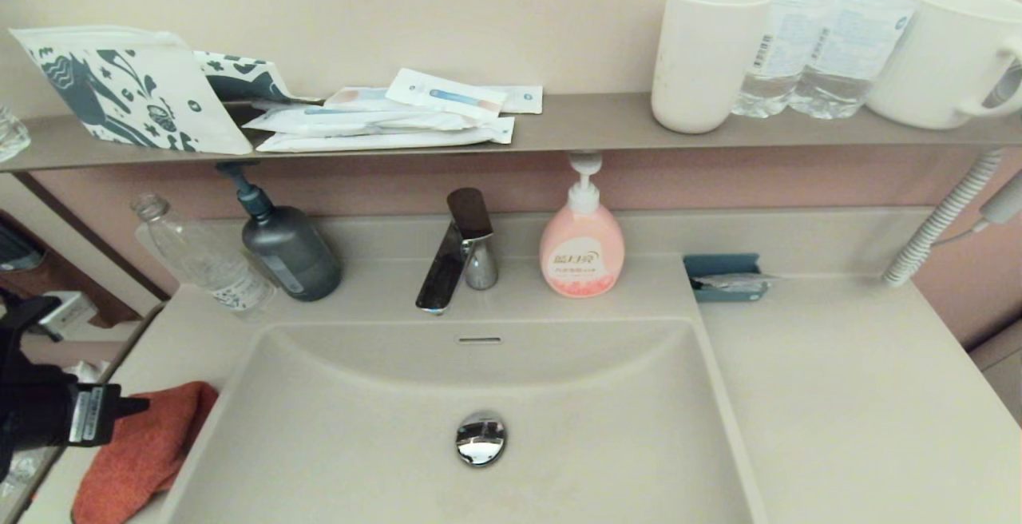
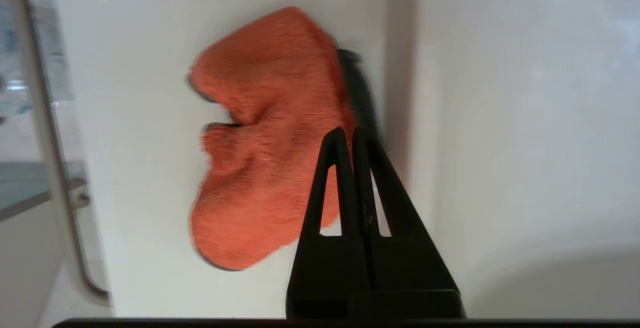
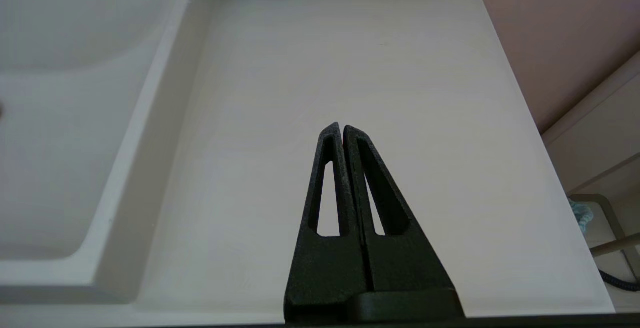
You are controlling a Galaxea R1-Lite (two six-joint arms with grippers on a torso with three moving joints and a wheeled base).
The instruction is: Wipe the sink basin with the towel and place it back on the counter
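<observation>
The orange-red towel (image 1: 144, 452) (image 2: 260, 138) lies crumpled on the counter strip left of the sink basin (image 1: 359, 412), close to the basin's left rim. My left gripper (image 1: 140, 406) (image 2: 348, 133) is shut with nothing between its fingers, its tips over the towel's edge nearest the basin. The basin holds a chrome drain plug (image 1: 481, 438) and an overflow slot (image 1: 479, 339). My right gripper (image 3: 342, 128) is shut and empty above the wide counter (image 3: 350, 68) (image 1: 846, 396) right of the basin; the head view does not show it.
Behind the basin stand a faucet (image 1: 459, 256), a pink soap pump (image 1: 581, 244), a dark pump bottle (image 1: 287, 248) and a clear plastic bottle (image 1: 204, 256). A teal tray (image 1: 725, 276) sits at the back of the right counter. The shelf (image 1: 575, 129) above carries cups, bottles and packets.
</observation>
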